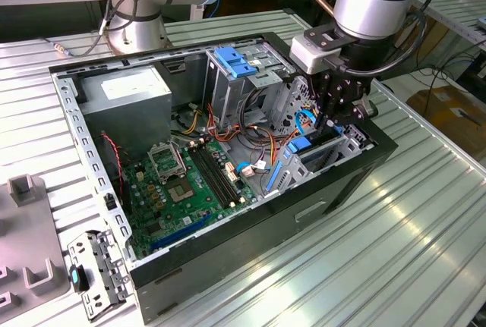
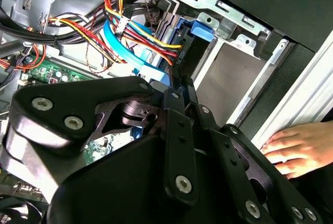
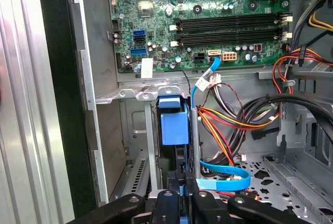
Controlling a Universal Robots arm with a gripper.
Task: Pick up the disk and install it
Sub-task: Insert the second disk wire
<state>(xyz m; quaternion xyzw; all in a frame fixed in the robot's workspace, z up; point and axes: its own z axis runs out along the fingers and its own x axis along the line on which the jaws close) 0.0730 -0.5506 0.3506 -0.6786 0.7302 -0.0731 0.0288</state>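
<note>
The disk (image 1: 302, 146) stands on edge in the metal drive bay (image 1: 351, 143) at the front corner of the open computer case, on the exterior view's right. In the first wrist view its blue carrier tab (image 3: 173, 122) sticks out beyond the fingers, down in the bay slot (image 3: 134, 93). The second wrist view shows the blue carrier end (image 2: 201, 28) against the bay wall. My gripper (image 1: 331, 125) reaches down into the case from above. Its black fingers (image 3: 167, 199) are closed on the disk's thin edge in both wrist views, at the gripper (image 2: 176, 84).
Red, yellow and black cables (image 3: 234, 116) and a blue flat cable (image 3: 225, 181) crowd the space beside the bay. The motherboard (image 1: 190, 183), power supply (image 1: 125, 92) and tall cage with blue latch (image 1: 235, 61) fill the case. A person's hand (image 2: 297, 148) rests outside the case.
</note>
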